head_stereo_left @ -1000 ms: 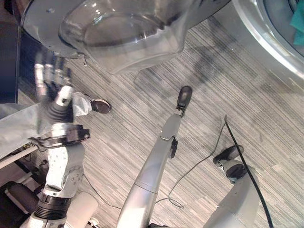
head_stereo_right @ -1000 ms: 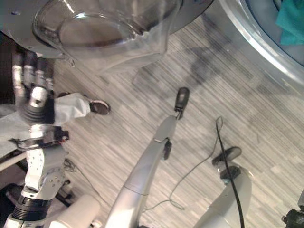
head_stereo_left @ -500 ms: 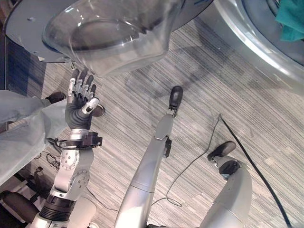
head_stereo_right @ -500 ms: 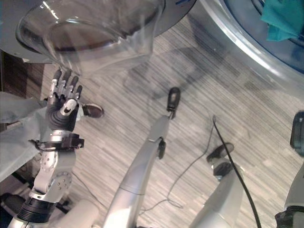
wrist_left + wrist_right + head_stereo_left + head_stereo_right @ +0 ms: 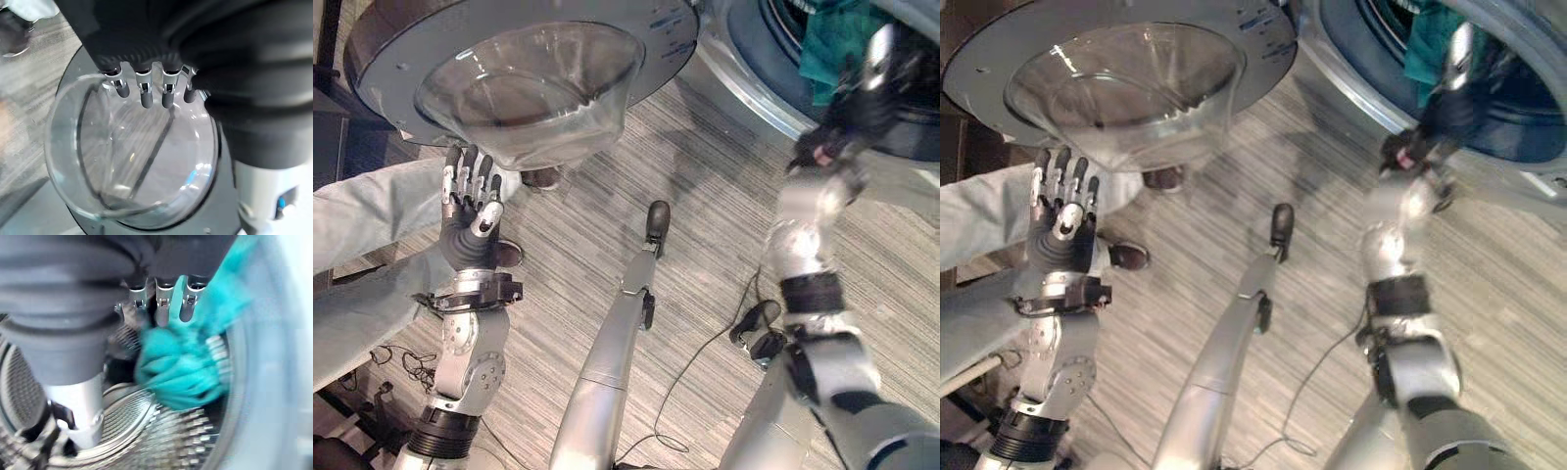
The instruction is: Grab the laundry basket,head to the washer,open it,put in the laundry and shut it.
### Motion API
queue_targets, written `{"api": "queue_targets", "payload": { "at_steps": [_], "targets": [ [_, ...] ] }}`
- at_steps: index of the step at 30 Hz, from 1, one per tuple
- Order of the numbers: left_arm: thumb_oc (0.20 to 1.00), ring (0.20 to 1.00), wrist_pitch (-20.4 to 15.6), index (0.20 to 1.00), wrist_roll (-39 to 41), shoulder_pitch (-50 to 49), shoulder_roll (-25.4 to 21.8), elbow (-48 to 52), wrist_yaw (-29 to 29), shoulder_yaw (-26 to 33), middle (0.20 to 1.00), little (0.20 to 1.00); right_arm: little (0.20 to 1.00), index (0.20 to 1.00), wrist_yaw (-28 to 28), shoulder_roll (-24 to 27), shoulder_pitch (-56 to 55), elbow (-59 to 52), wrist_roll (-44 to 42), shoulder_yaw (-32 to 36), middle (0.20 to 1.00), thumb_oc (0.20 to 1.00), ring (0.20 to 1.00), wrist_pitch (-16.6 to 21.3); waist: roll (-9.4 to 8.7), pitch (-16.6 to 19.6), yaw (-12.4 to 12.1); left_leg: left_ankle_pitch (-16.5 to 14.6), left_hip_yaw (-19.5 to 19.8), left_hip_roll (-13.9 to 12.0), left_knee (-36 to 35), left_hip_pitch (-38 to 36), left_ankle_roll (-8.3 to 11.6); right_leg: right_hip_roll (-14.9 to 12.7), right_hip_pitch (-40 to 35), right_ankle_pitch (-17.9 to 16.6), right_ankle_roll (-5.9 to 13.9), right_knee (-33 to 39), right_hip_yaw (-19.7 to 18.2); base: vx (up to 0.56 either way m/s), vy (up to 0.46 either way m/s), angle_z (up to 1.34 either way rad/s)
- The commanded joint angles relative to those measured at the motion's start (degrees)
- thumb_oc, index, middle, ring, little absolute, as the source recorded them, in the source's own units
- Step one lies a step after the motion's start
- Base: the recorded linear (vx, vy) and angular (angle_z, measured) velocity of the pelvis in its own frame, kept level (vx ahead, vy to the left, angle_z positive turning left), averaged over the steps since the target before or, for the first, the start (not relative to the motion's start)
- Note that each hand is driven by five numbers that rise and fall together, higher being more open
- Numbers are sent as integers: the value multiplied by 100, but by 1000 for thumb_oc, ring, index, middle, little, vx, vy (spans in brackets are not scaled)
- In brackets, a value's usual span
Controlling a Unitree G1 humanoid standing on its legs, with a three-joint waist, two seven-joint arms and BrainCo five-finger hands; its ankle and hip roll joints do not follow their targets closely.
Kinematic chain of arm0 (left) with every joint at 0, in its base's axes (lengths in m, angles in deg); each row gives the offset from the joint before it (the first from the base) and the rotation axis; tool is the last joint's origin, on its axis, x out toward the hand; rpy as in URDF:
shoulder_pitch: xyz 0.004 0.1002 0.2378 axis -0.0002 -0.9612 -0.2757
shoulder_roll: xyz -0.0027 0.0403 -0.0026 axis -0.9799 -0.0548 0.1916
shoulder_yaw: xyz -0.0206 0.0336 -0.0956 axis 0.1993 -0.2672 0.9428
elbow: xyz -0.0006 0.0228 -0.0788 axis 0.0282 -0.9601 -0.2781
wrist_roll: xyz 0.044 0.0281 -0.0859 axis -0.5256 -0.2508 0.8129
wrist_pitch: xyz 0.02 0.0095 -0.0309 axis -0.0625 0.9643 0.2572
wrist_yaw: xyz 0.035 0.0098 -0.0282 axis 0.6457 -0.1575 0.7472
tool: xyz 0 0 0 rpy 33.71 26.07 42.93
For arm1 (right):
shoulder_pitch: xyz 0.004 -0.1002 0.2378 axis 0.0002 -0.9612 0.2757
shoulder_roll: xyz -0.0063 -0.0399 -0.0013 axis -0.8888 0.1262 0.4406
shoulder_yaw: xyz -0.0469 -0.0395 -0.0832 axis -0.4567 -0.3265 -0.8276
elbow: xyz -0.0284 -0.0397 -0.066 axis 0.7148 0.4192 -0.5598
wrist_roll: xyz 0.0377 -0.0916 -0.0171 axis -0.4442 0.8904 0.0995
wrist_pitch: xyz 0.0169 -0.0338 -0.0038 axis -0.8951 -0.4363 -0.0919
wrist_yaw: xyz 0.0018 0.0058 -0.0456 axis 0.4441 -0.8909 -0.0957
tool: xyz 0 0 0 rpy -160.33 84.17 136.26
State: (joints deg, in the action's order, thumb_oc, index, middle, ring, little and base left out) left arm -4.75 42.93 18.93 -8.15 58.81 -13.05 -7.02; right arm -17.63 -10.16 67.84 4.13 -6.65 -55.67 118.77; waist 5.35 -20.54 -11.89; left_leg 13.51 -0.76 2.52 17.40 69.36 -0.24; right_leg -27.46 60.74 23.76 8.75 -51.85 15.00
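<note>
While the washer door [image 5: 524, 83] stands swung open, its clear glass bowl [image 5: 132, 152] bulging outward from the grey rim, your left hand [image 5: 470, 211] is raised just beneath it with fingers [image 5: 146, 95] straight and spread, their dark tips at or close to the glass; contact cannot be confirmed. Your right hand [image 5: 862, 93] is lifted at the mouth of the washer drum [image 5: 146, 431], where the teal laundry [image 5: 181, 362] lies bunched against the perforated metal wall. From the right wrist view, fingers [image 5: 164, 303] extend down toward the teal cloth, yet you cannot tell whether they grip it or hang loose. A person's leg in pale trousers [image 5: 372, 215], with a dark shoe [image 5: 1128, 257], shows beside your left arm on the striped grey floor [image 5: 705, 264].
</note>
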Motion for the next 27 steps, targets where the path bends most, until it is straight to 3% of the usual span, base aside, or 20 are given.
{"api": "queue_targets", "payload": {
  "at_steps": [1, 5, 6, 7, 15, 23, 27],
  "targets": [
    [1000, 1000, -414, 1000, 80, -78, 125, 183, 84, 227, 1000, 1000, 1000, 1000, 184, 349, 109, -623, 644, -246, 1000, 1000, 1000, 120, 184, -217, -86, -1044, 257, -90, 299, -270, 427, 438, -541, -264, -465, 512, 141, -126, -25, 0],
    [1000, 1000, -390, 1000, 27, -178, 210, 209, 108, 257, 1000, 1000, 1000, 1000, 540, -20, -1087, -598, 602, -707, 1000, 1000, 1000, -244, 9, -236, 91, -914, 314, -217, 168, -603, 512, 625, -950, -289, -516, 709, 267, -111, -39, -5],
    [1000, 1000, -368, 1000, -2, -224, 194, 245, 65, 339, 1000, 1000, 1000, 1000, 772, -4, -1809, -300, 753, -1033, 1000, 1000, 1000, -570, -123, -191, 174, -805, 352, -316, -10, -967, 589, 778, -1321, -279, -549, 892, 386, -132, -53, -8],
    [1000, 1000, -368, 1000, -1, -243, 196, 246, 63, 341, 1000, 1000, 1000, 1000, 769, -8, -1832, -313, 761, -1043, 1000, 1000, 1000, -576, -114, -197, 181, -797, 359, -322, -32, -1003, 594, 790, -1363, -284, -554, 919, 399, -143, -65, -14],
    [1000, 1000, -274, 1000, -3, -459, 64, -2, -289, 464, 1000, 1000, 1000, 1000, 1710, 457, -3596, 237, 1283, -1826, 1000, 1000, 1000, -1344, -444, 117, 416, -499, 394, -768, -572, -2503, 813, 1367, -3110, -385, -704, 2042, 718, -79, -54, -13],
    [1000, 1000, -129, 1000, 58, -640, 196, -487, -487, 392, 1000, 1000, 1000, 1000, 2048, 564, -4371, 600, 1548, -1746, 1000, 1000, 1000, -1611, -507, 372, 665, -565, 201, -1127, -762, -3804, 737, 1617, -4497, -664, -669, 2948, 656, -19, 4, -17],
    [1000, 1000, 38, 1000, 87, -879, 304, -666, -577, 466, 1000, 1000, 1000, 1000, 1978, 413, -4771, 1129, 1746, -1293, 1000, 1000, 1000, -1735, -429, 741, 886, -552, 40, -1228, -1184, -4741, 711, 1717, -5418, -894, -570, 3699, 604, 61, 16, -20]
  ]
}}
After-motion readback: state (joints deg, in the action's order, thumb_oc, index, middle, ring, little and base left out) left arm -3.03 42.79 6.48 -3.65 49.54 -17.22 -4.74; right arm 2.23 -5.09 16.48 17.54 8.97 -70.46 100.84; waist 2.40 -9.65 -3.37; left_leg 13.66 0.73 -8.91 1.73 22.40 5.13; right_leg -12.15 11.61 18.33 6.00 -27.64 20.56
